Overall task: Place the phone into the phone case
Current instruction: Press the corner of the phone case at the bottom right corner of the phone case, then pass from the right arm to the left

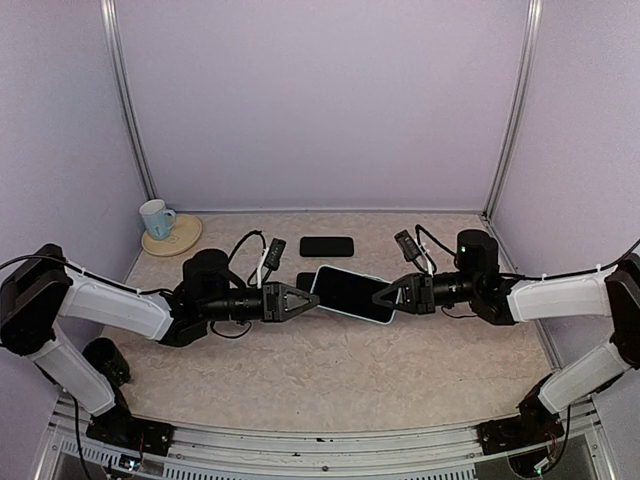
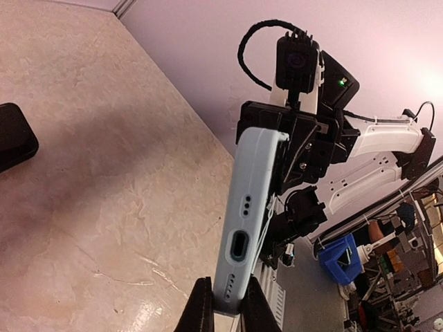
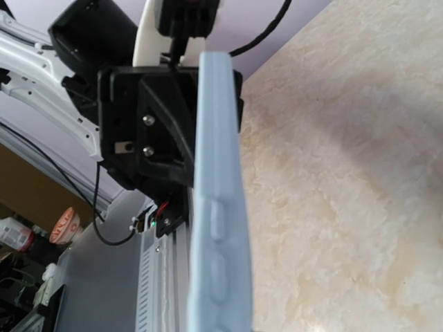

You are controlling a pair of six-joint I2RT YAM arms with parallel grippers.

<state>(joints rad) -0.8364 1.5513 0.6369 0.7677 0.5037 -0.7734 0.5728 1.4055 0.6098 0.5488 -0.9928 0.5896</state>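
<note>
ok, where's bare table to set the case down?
Best: near half of the beige marbled table, this side of the light-blue phone case. Also a thin strip along the back wall. Crowded: pale mug on round coaster far left; black rectangular phone, left claw and right claw at centre.

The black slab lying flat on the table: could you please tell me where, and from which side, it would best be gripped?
Probably across its two long edges, near the middle, coming straight down from above. The black slab lies flat with its long side running left to right in the top view, so only its narrow width suits a gripper.
</note>
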